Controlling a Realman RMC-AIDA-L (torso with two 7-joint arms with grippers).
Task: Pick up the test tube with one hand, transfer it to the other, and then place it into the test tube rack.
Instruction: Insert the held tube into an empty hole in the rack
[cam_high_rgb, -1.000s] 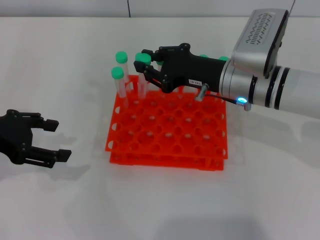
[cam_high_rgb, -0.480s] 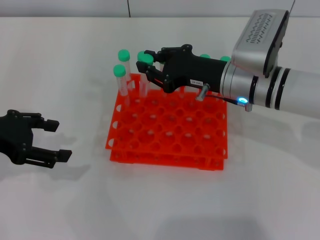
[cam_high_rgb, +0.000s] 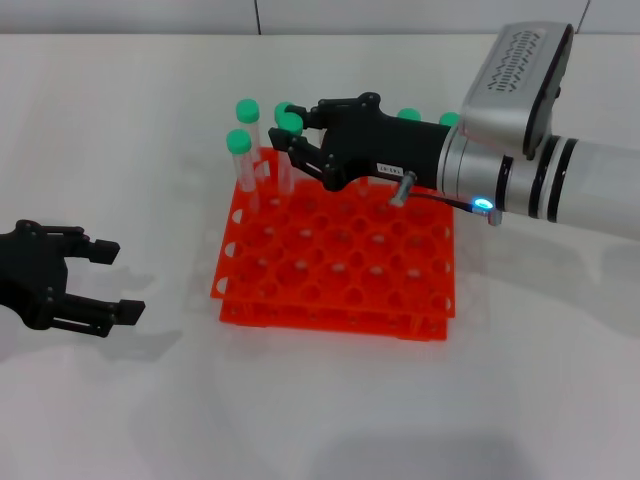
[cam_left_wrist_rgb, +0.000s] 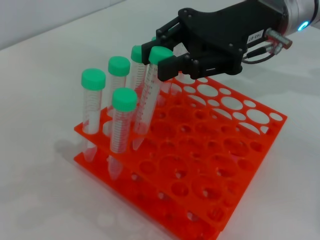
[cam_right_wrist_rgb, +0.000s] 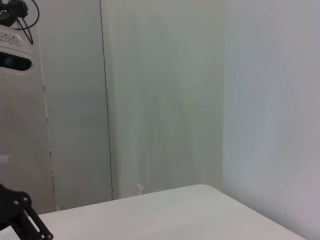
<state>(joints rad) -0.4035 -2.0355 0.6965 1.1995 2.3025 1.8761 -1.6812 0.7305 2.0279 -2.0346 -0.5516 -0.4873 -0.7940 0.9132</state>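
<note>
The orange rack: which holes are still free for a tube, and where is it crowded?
The test tube rack is bare across its near rows and right side. Its far left corner is crowded: green-capped tubes stand there, and the right gripper holds the test tube.

the labelled right gripper (cam_high_rgb: 292, 135) reaches over the orange test tube rack (cam_high_rgb: 335, 260), fingers closed on a green-capped test tube (cam_high_rgb: 288, 150) at its far left corner. the left gripper (cam_high_rgb: 105, 280) sits spread on the white table (cam_high_rgb: 320, 410).

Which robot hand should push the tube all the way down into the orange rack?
The right gripper. It already grips the test tube near its green cap, tilted in the test tube rack. The left gripper sits open, off to the side.
</note>
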